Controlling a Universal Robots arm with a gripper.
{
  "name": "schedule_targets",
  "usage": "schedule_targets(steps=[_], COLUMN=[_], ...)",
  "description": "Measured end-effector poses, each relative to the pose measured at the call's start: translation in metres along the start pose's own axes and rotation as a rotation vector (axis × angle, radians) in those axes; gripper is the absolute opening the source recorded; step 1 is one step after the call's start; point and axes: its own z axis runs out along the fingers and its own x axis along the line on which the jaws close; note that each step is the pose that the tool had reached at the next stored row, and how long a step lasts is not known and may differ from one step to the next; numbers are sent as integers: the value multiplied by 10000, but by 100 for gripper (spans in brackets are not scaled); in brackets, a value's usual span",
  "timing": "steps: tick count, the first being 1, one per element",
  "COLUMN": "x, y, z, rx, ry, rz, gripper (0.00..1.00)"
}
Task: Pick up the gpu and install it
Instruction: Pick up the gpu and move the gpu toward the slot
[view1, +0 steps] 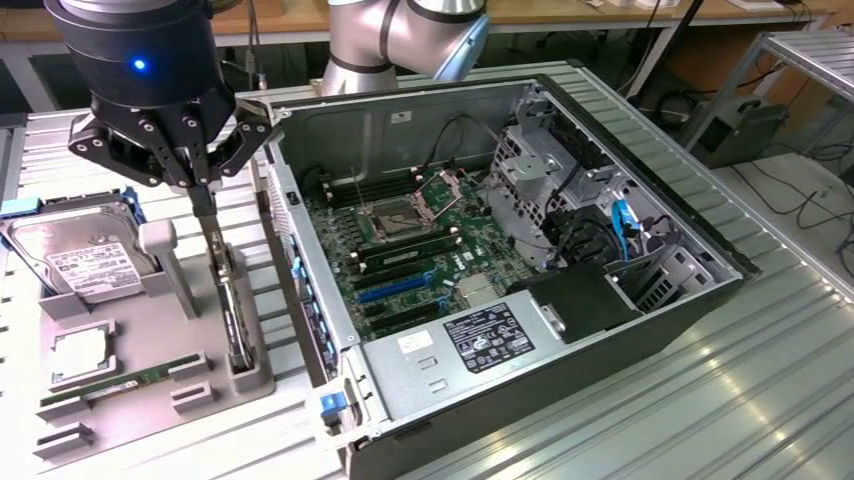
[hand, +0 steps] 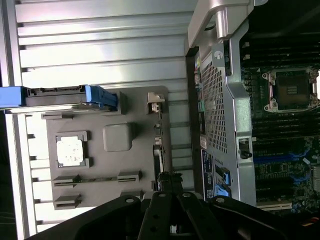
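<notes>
The gpu (view1: 235, 310) is a slim black card standing on edge in a slot of the grey holder tray (view1: 147, 330), next to the open computer case. My gripper (view1: 207, 225) reaches down from above onto the card's far end, its fingers pinched together on the card's upper edge. The wrist view looks straight down on the gpu (hand: 158, 145) edge-on, a thin dark strip with the gripper (hand: 167, 179) closed over one end. The card still rests in the tray (hand: 100, 185).
The same tray holds a silver hard drive (view1: 80, 260), a CPU (view1: 80, 352) and a green RAM stick (view1: 114, 388). The open case (view1: 641, 310) lies at the exterior view's right, its motherboard with blue slots (view1: 400, 285) exposed. The case wall (hand: 220, 115) runs close beside the gpu.
</notes>
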Motion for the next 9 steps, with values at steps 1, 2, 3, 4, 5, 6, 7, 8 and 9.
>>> schedule_targets(steps=[1, 2, 3, 4, 5, 6, 7, 8, 9], x=[0, 0, 0, 0, 0, 0, 0, 0, 0], y=[0, 0, 0, 0, 0, 0, 0, 0, 0], z=[0, 0, 0, 0, 0, 0, 0, 0, 0], rx=[0, 0, 0, 0, 0, 0, 0, 0, 0], ry=[0, 0, -1, 0, 0, 0, 0, 0, 0], rz=[0, 0, 0, 0, 0, 0, 0, 0, 0], gripper=[11, 11, 11, 11, 11, 11, 17, 24, 30])
